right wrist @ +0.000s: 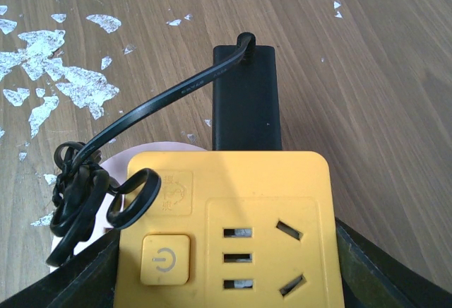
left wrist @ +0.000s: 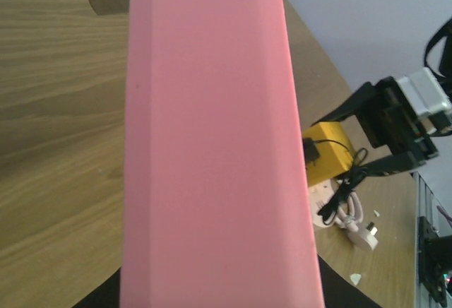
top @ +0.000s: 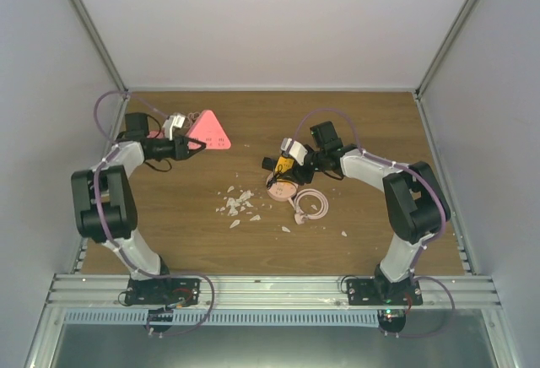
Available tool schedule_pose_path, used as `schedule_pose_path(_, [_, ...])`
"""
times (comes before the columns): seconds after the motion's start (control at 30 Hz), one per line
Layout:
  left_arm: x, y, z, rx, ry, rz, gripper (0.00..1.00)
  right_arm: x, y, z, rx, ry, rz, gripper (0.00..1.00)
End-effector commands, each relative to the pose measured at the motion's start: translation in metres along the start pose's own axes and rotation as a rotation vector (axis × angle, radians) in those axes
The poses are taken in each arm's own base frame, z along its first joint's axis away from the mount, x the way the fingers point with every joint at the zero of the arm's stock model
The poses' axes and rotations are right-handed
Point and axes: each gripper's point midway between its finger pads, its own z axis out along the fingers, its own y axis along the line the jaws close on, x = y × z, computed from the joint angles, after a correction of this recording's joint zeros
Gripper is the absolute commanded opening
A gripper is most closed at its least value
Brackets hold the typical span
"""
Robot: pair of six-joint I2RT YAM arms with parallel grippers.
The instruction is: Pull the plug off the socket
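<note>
The socket [right wrist: 233, 223] is a yellow cube with a power button on its face. My right gripper [top: 281, 165] is shut on it, one dark finger [right wrist: 85, 273] on each side. The black plug [right wrist: 247, 96] sticks into the cube's far face. Its black cord [right wrist: 141, 110] runs left into a tangled bundle beside the cube. In the left wrist view the socket [left wrist: 330, 156] and plug [left wrist: 311, 150] show at the right. My left gripper [top: 187, 147] is at the far left of the table, shut on a pink triangular block [left wrist: 212, 145].
A round pale pink power socket lies under the yellow one, with a coiled white cable [top: 310, 206] to its right. White flakes [top: 238, 203] are scattered on the wooden table [top: 363, 123]. Walls close in the back and both sides.
</note>
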Motion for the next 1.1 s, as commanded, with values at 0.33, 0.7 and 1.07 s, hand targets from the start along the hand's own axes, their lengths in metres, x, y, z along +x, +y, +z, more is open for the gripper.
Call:
schedule_pose_path(0.33, [-0.026, 0.065, 0.077, 0.009, 0.043, -0.101, 0.00, 0.031, 0.007, 0.009, -0.042, 0.103, 0.044, 0.06])
schedule_pose_path(0.7, [-0.035, 0.110, 0.113, -0.040, 0.056, -0.164, 0.20, 0.032, 0.011, 0.011, -0.063, 0.102, 0.042, 0.06])
schedule_pose_path(1.07, [-0.043, 0.133, 0.112, -0.176, 0.067, -0.136, 0.67, 0.032, 0.015, 0.011, -0.080, 0.101, 0.038, 0.06])
